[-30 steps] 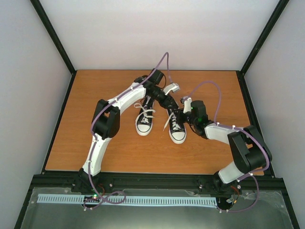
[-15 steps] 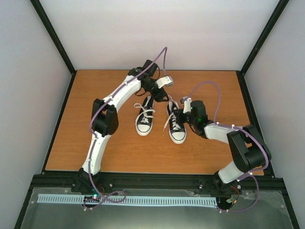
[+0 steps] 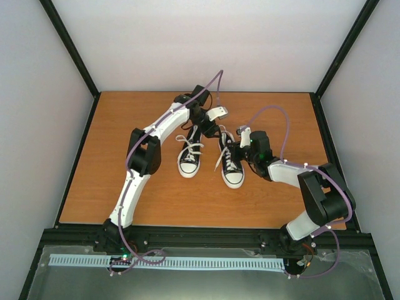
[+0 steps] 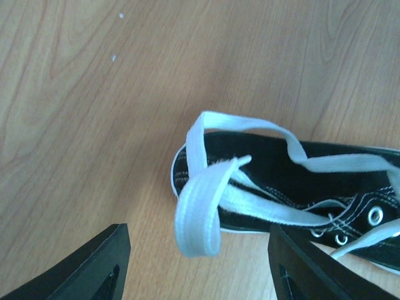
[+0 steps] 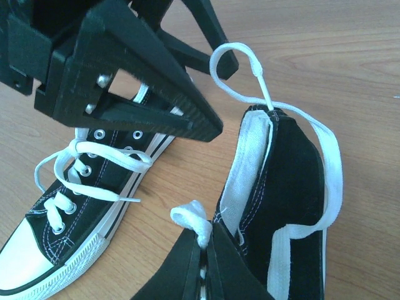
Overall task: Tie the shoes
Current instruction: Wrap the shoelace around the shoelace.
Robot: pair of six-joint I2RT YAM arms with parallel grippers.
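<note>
Knotting the right-hand shoe [image 3: 232, 167]: right gripper [image 5: 205, 242] clamped on a lace end [image 5: 189, 220], left gripper [image 4: 199, 265] open at its twelve o'clock, likely needing to catch that loop [image 4: 199, 209] next.

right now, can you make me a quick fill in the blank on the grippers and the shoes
1. The left gripper hangs ___ over a lace loop, gripping nothing.
2. The right gripper is shut on a white ___.
3. Both shoes stand on the table and have ___ toe caps.

Missing words: open; lace; white
</note>
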